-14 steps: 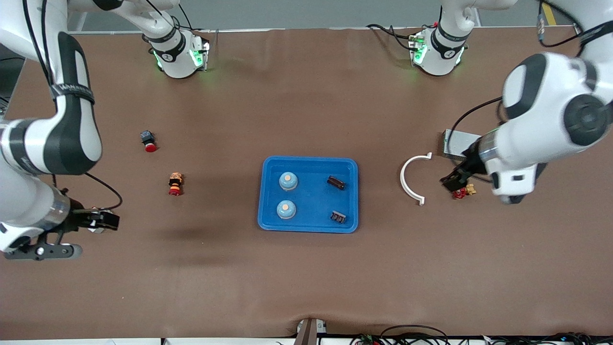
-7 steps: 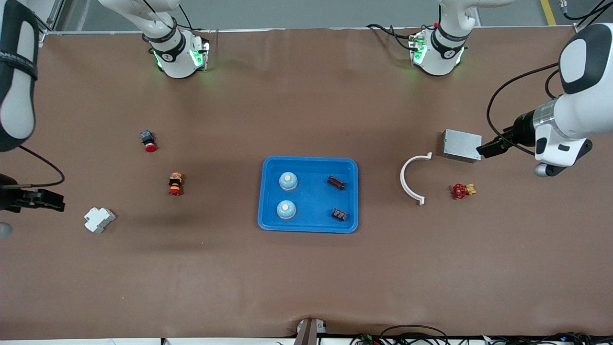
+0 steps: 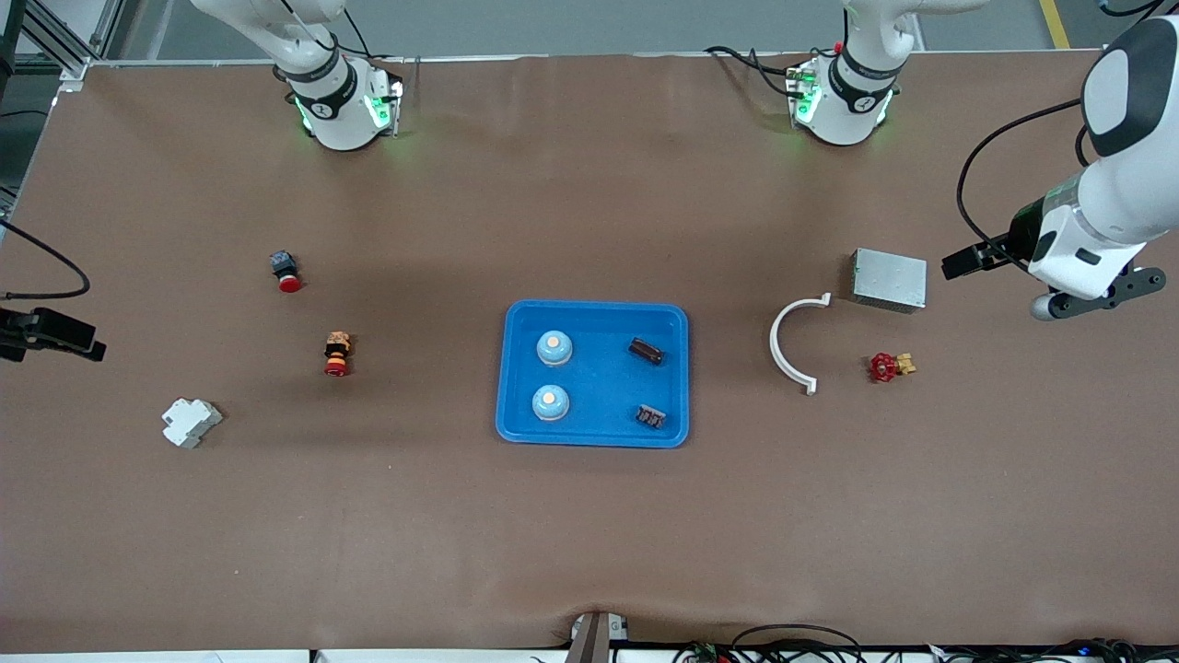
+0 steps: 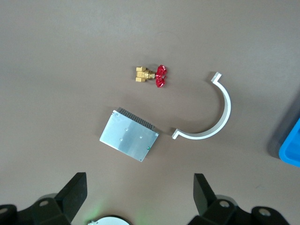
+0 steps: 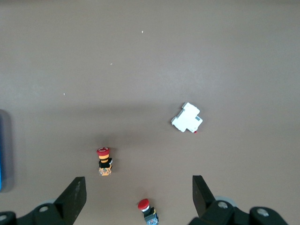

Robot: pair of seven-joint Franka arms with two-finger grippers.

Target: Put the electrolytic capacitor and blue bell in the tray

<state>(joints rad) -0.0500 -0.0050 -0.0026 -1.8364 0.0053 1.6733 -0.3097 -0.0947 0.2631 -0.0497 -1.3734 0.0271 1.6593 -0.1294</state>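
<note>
1. Right gripper point(image 3: 78, 341): over the surface's point(image 3: 589, 534) edge at the right arm's end, jaws spread wide, empty.
2. Tray point(image 3: 521, 414): mid-surface, well apart from both grippers; it holds two blue bells point(image 3: 554, 347) and two dark capacitors point(image 3: 646, 351).
3. Left gripper point(image 3: 963, 265): over the surface just beside the grey metal box point(image 3: 889, 279), jaws spread wide, empty.

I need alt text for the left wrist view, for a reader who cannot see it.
Open left tool over the brown table, holding nothing. Below lie a grey metal box, a white half-ring clamp beside it, and a red-handled brass valve; the blue tray shows at the edge.
</note>
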